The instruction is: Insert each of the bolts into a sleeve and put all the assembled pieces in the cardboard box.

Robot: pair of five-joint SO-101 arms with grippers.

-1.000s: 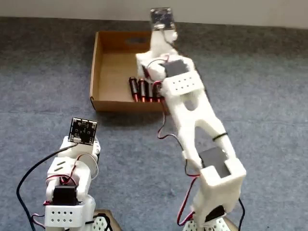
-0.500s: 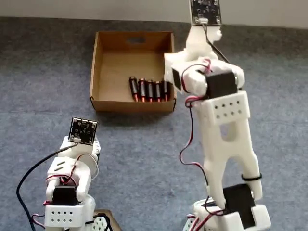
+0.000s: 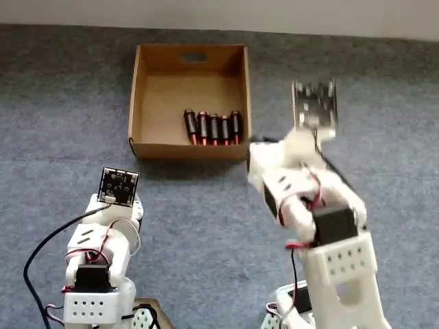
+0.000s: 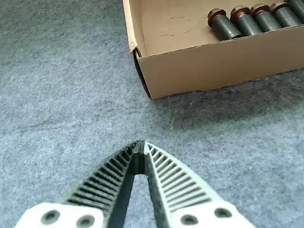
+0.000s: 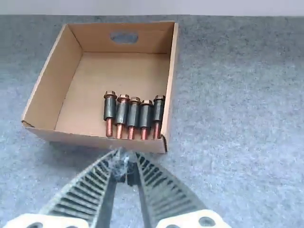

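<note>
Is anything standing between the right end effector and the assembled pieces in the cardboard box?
Only the cardboard box's near wall: the assembled pieces lie just behind it, and the right end effector sits outside, shut.

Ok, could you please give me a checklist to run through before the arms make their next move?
1. All five assembled pieces lie side by side in the cardboard box: ok.
2. Each bolt passes through its sleeve, with the head and threaded end showing: ok.
3. The left pincer is shut on nothing: ok.
4. The right pincer is shut on nothing, short of the box: ok.
5. Loose parts on the carpet: the arms hide part of it, cannot tell.
</note>
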